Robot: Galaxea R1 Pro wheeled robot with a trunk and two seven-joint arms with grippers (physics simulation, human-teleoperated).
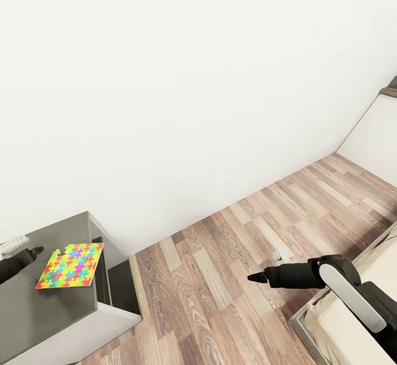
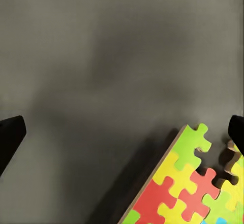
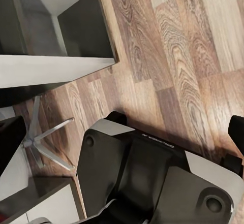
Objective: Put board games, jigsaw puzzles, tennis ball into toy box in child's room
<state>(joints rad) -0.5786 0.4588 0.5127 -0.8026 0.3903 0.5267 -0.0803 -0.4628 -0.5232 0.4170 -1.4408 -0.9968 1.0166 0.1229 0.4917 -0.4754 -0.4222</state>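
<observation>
One jigsaw puzzle (image 1: 70, 266), a thin square of bright interlocking pieces, lies flat on the table (image 1: 49, 310), on its dark-grey top near the right edge. My left gripper (image 1: 34, 253) hovers over the tabletop just left of the puzzle. In the left wrist view the left gripper (image 2: 122, 135) is open, with the puzzle's corner (image 2: 188, 193) beside one finger and bare tabletop (image 2: 101, 56) between the jaws. My right gripper (image 1: 256, 278) is held out over the wood floor, open and empty (image 3: 122, 132). The toy box, board games and tennis ball are out of view.
A white wall runs behind the table and the plank floor (image 1: 231, 255). A bed corner (image 1: 336, 321) sits at lower right under my right arm. The right wrist view shows the robot's base (image 3: 147, 178), chair legs (image 3: 46, 142) and the table's side (image 3: 56, 66).
</observation>
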